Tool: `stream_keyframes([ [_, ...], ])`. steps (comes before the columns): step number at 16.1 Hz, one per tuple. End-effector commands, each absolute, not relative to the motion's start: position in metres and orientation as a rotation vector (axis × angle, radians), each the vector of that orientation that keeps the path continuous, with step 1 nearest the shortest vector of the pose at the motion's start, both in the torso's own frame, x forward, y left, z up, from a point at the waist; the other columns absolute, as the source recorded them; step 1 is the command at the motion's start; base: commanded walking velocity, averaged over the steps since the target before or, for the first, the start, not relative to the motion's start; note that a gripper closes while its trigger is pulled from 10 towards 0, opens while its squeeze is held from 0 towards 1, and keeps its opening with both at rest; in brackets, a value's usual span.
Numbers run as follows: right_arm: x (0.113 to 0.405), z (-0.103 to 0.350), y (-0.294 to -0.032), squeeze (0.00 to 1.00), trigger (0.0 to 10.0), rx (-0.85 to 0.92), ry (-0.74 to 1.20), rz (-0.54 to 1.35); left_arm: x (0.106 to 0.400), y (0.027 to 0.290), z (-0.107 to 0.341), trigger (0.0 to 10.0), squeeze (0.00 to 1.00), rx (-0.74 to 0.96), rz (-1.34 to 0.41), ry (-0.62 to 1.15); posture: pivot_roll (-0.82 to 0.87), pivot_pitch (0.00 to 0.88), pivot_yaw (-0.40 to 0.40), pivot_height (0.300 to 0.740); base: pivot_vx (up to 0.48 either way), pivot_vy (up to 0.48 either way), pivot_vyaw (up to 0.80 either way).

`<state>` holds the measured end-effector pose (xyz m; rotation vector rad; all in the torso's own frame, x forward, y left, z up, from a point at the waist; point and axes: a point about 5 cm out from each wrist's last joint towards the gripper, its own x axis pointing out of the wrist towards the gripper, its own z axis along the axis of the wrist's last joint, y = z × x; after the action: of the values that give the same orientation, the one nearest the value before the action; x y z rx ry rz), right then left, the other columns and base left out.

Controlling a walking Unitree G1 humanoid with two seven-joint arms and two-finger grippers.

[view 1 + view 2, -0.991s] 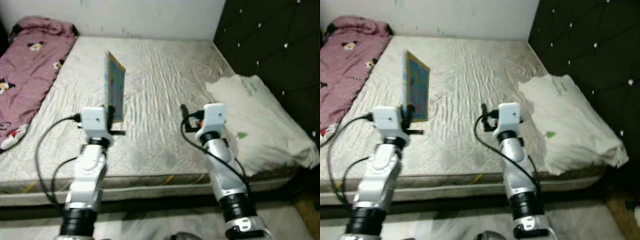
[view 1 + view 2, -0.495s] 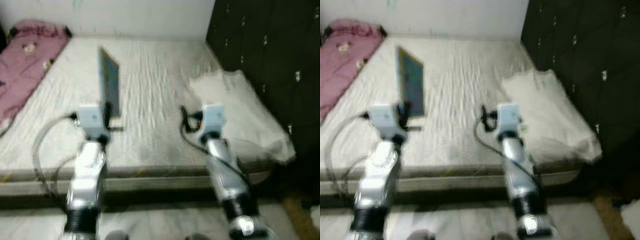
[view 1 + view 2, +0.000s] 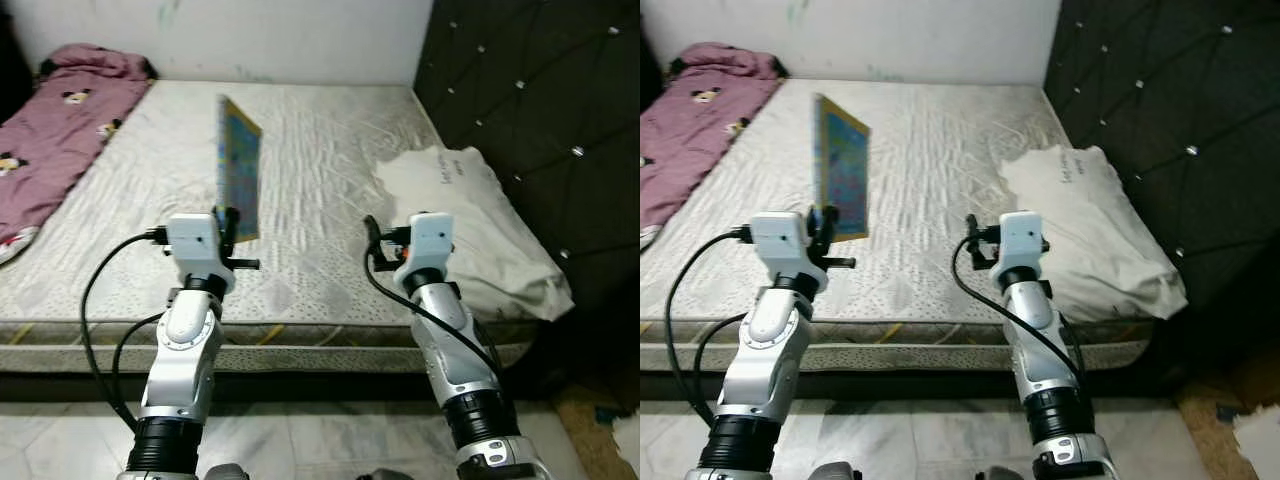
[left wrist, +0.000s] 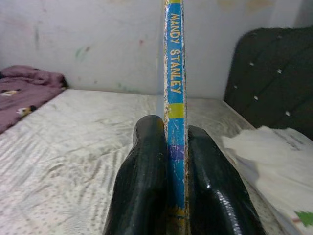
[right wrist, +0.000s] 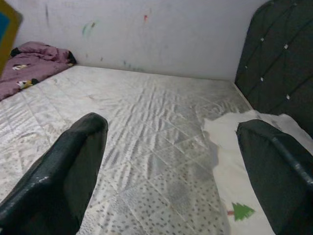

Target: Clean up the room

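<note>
My left gripper (image 3: 229, 222) is shut on a thin blue and yellow picture book (image 3: 238, 165), holding it upright and edge-on above the near part of the bed (image 3: 310, 150). In the left wrist view the book's spine (image 4: 175, 73) reads "MANDY STANLEY" and is clamped between the two black fingers (image 4: 144, 181). My right gripper (image 3: 371, 240) is held out level beside it over the bed's front edge, open, with nothing between its fingers (image 5: 68, 166).
A white pillow (image 3: 465, 225) lies at the right of the bed against a dark tufted headboard (image 3: 540, 110). A pink printed blanket (image 3: 55, 125) is bunched at the far left. The white wall (image 3: 250, 35) stands behind, and tiled floor (image 3: 300, 440) lies below me.
The whole view has shifted: the camera pulled back and sharpened, so more floor and the bed's front edge show. Both arms keep their pose, and the book stays in the left gripper.
</note>
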<state>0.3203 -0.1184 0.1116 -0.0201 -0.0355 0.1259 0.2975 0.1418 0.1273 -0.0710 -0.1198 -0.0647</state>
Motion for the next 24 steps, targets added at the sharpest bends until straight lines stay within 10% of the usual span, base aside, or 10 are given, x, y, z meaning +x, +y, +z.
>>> stream_keyframes([
  [1,0.3227,0.1160,-0.1206,0.00,10.0,-0.025,-0.053,0.124,0.2993,0.1406,0.1411,10.0,0.00,-0.074,-0.078,-0.191,0.06,0.000,-0.017,0.740,0.262,0.000,0.00],
  [24,0.3236,0.1147,-0.1217,0.00,10.0,-0.047,-0.056,0.122,0.2999,0.1397,0.1406,10.0,0.00,-0.086,-0.085,-0.190,0.06,0.000,-0.018,0.740,0.291,0.000,0.00],
])
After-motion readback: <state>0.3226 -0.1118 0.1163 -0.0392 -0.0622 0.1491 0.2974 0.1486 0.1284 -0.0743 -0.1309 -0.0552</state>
